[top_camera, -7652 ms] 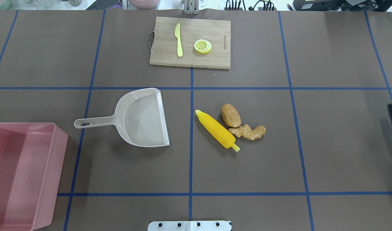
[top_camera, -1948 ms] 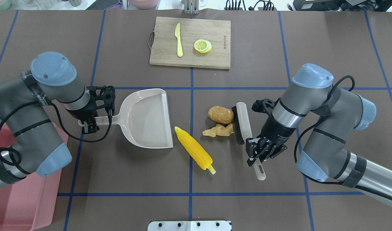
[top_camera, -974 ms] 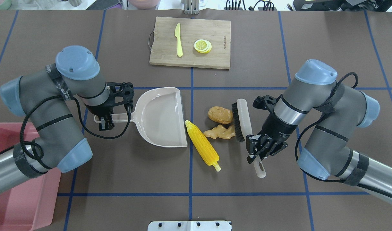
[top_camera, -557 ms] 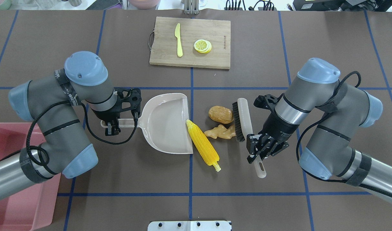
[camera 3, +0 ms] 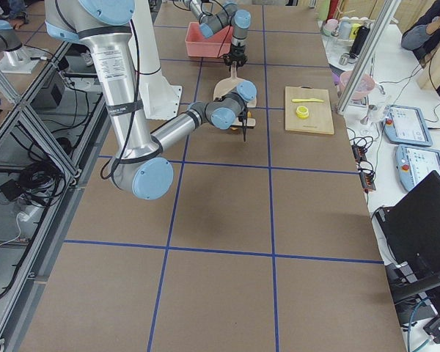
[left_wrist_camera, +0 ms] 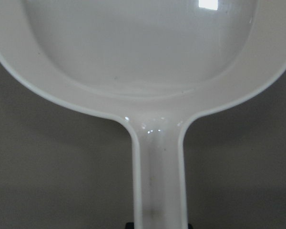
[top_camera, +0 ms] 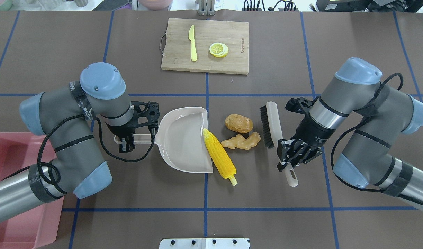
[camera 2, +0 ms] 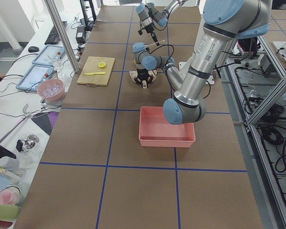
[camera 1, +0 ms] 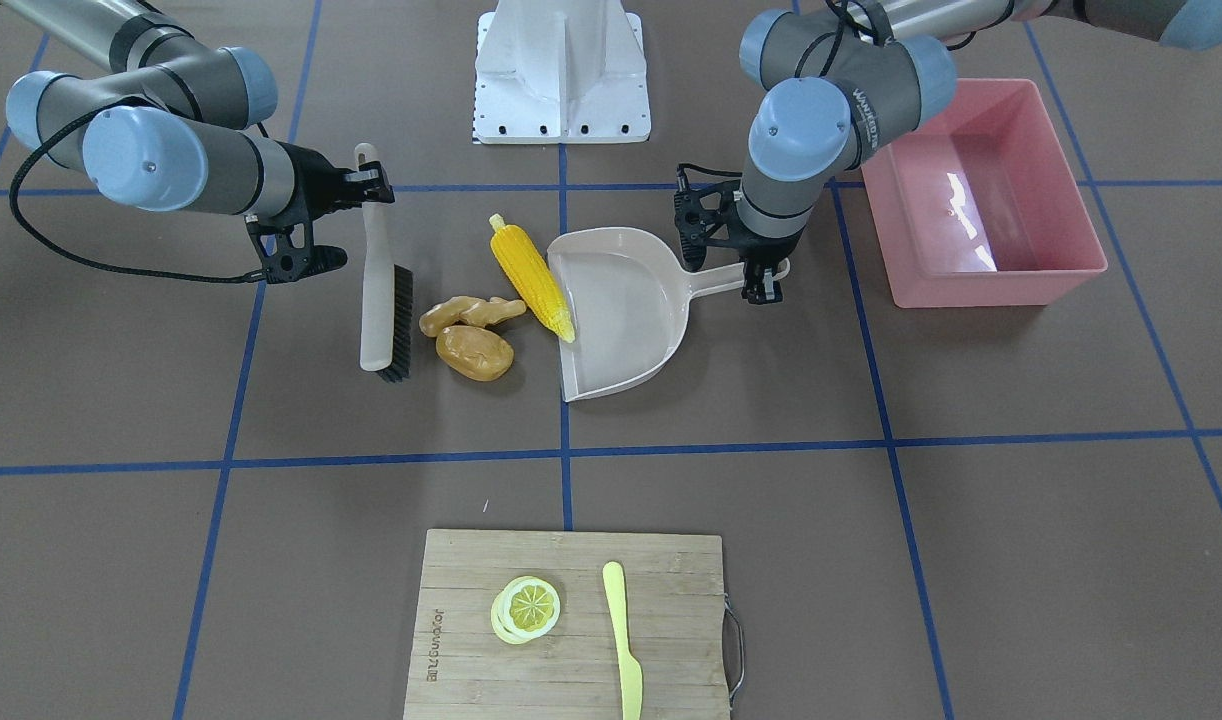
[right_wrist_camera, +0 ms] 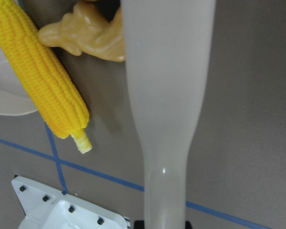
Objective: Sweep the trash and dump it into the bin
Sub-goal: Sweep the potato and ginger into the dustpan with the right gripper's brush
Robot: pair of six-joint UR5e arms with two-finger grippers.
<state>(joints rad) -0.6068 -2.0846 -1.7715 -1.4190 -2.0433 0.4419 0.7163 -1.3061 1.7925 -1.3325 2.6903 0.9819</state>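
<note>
The left gripper [top_camera: 125, 140] is clamped on the handle of the dustpan [top_camera: 183, 138], so its open lip sits on the surface touching the corn cob [top_camera: 219, 157], ready to catch. The ginger root [top_camera: 242, 141] and potato [top_camera: 238, 123] lie just beyond that lip. The right gripper [top_camera: 287, 160], closed around the brush [top_camera: 272, 121] handle, faces the bristles toward the dustpan. The bin [camera 1: 991, 285] stands beyond its handle end.

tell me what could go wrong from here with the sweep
The corn lies along the dustpan lip, its stem end past the pan's corner, so a push may pivot it around the pan rather than in. The brush bristles line up with the potato and ginger but not the corn's stem end, which may be missed.
</note>
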